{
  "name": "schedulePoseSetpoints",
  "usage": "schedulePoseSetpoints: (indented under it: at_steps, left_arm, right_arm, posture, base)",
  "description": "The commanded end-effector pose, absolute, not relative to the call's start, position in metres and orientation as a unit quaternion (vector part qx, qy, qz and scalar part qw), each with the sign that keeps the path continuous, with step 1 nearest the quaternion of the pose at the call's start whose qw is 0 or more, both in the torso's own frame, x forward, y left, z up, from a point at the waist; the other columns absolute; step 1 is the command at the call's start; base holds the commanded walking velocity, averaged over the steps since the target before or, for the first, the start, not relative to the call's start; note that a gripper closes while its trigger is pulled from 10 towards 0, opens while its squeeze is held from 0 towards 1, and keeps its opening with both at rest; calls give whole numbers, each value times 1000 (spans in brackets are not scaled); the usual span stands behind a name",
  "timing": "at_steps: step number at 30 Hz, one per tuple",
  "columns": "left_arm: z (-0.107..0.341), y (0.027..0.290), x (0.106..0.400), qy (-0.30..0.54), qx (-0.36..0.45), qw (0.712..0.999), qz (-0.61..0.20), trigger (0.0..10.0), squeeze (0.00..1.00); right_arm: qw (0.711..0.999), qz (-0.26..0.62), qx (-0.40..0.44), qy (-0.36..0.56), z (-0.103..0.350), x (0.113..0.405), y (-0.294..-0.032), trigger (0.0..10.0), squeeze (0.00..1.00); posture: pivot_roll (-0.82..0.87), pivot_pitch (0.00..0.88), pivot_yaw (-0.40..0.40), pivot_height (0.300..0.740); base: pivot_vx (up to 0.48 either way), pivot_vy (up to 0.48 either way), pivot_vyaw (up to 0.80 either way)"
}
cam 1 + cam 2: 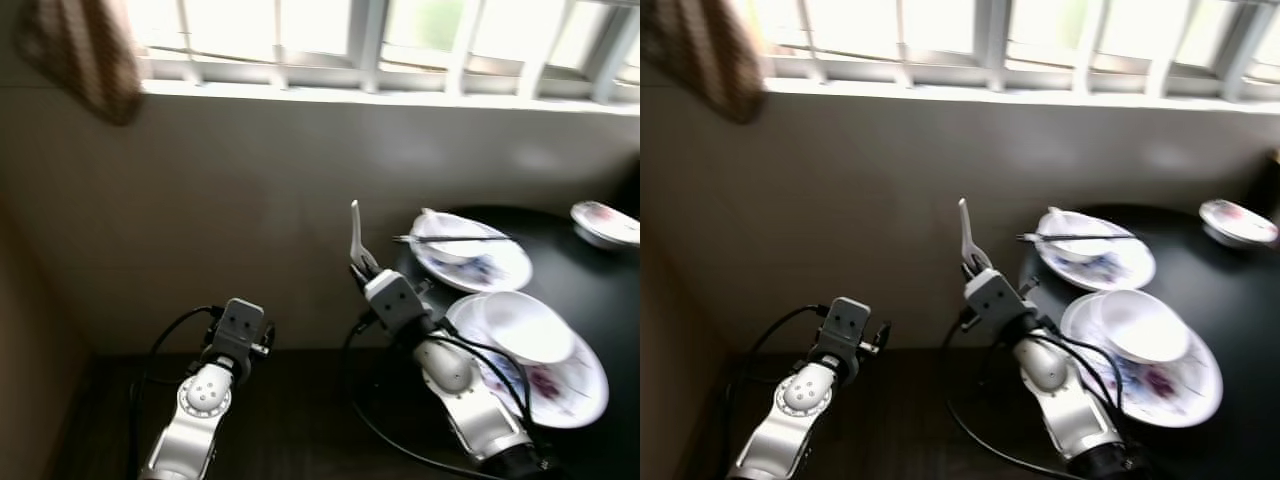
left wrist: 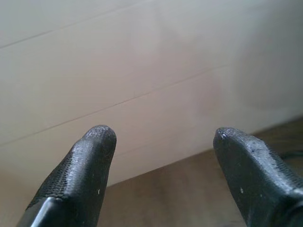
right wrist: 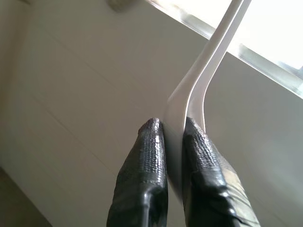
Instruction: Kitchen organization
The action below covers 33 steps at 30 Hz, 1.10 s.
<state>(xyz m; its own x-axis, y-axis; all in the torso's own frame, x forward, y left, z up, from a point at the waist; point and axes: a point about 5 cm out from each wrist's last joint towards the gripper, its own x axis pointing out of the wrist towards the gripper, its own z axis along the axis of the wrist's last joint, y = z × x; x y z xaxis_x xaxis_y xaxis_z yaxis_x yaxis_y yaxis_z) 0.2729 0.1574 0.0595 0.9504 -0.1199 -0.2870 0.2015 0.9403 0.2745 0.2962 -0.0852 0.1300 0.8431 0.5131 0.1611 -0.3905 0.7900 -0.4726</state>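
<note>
Beside the round black table, head cameras: my right gripper is raised near the table's edge, pinching a white ceramic soup spoon that stands upright against the pale wall. On the table I log a white floral plate carrying a small white bowl with dark chopsticks laid across it, a nearer floral plate holding a plain white bowl, and a small floral dish near the far edge. My left gripper hangs low over the dark floor, well apart from the table.

Left wrist view: both black fingers spread wide, nothing between them; wall and floor behind.

Right wrist view: fingers clamped on the spoon's bowl end, its handle rising toward the bright window.
</note>
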Motion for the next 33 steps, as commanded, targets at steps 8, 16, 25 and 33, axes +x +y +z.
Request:
schedulePoseSetpoints:
  at_steps: [8,16,25,33]
  left_arm:
    - [63,151,272,109,147,979,-91,10000,0]
    - [98,166,278,-6,122,993,-5,10000,0]
    - [144,176,288,-130,107,984,54,10000,0]
    - [147,176,288,-148,114,981,62,10000,0]
  right_arm:
    - [938,219,-228,-139,130,301,-94,0,0]
    - [938,183,-231,-184,148,306,-96,0,0]
    - [925,159,-239,-247,171,310,-94,0,0]
    - [915,152,-248,-280,184,316,-91,0,0]
  posture:
    - [59,0,-49,740]
    - [65,0,-54,740]
    - [67,0,-55,740]
    - [70,0,-53,740]
  base:
    - [0,58,800]
    - [0,0,800]
    - [265,0,800]
    - [260,0,800]
